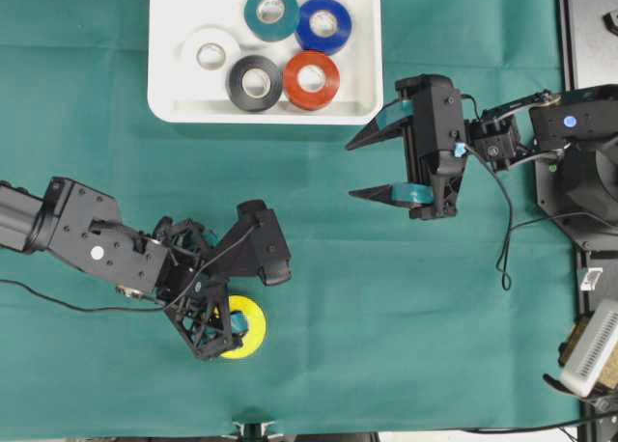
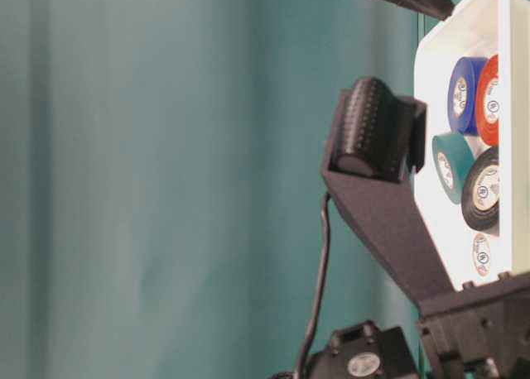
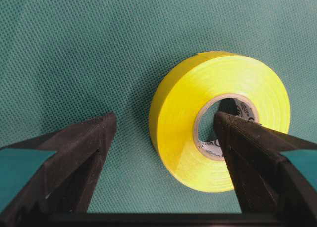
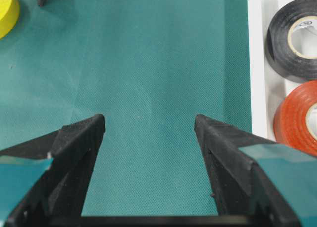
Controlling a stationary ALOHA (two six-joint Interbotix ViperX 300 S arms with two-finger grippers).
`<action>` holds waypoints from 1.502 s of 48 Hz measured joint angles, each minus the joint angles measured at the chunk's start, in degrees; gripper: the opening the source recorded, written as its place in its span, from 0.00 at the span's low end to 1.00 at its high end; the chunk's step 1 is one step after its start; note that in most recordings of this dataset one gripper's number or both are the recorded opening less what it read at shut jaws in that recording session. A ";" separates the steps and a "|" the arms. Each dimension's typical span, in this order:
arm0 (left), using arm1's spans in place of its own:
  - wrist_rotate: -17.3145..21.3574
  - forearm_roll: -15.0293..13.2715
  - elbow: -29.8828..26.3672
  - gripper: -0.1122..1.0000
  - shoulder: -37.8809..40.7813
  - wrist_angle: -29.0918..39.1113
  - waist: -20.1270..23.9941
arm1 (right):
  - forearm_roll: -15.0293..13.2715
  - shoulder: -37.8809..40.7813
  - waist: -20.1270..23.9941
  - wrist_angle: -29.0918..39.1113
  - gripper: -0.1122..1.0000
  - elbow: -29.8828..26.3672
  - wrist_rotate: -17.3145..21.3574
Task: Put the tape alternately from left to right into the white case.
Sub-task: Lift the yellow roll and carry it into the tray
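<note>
Premises read as a robotics laboratory bench. Evidence: a flat worktable covered wall to wall in teal woven cloth (image 1: 116, 95), two black jointed robot arms, loose black cabling (image 1: 504, 232), and a black metal mounting plate (image 1: 589, 27) along one edge.

A table covered in a green cloth (image 1: 406, 297) carries the white case (image 1: 359, 99) at its far edge and, well apart near the front edge, a yellow roll of tape (image 1: 247, 328) lying flat on the cloth, with a thin black cable (image 1: 505, 249) trailing at the right.
</note>
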 measured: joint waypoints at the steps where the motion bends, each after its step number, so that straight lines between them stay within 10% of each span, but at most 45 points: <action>1: 0.00 0.00 0.00 0.77 0.09 0.00 0.00 | 0.00 0.00 0.00 -0.09 0.72 0.09 0.00; 19: 0.09 0.18 -0.09 0.08 0.09 0.44 0.18 | 0.00 0.00 0.00 -0.09 0.72 0.09 0.00; 72: 6.33 0.44 1.67 0.08 -7.21 4.22 1.58 | 0.00 0.00 0.00 -0.09 0.72 0.09 0.00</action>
